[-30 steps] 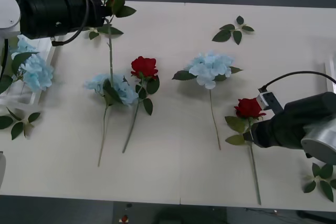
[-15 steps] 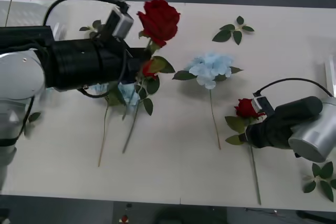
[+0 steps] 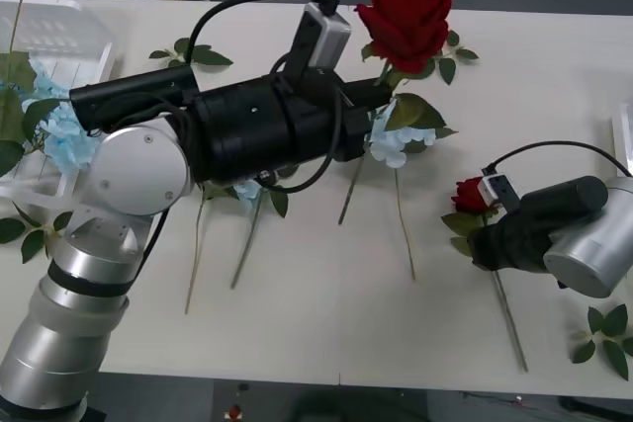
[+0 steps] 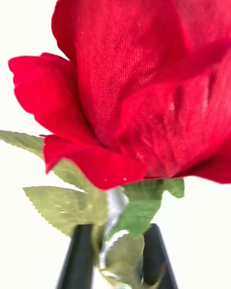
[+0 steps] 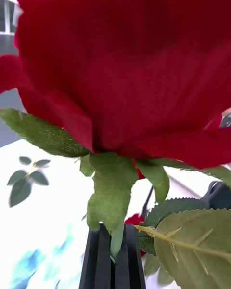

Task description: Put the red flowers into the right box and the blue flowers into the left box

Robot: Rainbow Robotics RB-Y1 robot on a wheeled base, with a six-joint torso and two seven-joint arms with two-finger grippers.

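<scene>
The left box [image 3: 59, 32] holds blue flowers [image 3: 69, 135]; the left gripper [image 3: 374, 96] pinches a red rose [image 3: 407, 9] by its stem, bloom far; the right gripper [image 3: 475, 244] is closing around another rose [image 3: 471, 195], its stem running near-right.

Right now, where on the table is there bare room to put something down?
Bare patches: the near edge below the stems, between the left arm and the right gripper, and the far right corner past the leaf sprig. Crowded: the middle, with the blue flowers and the left gripper's rose.
</scene>
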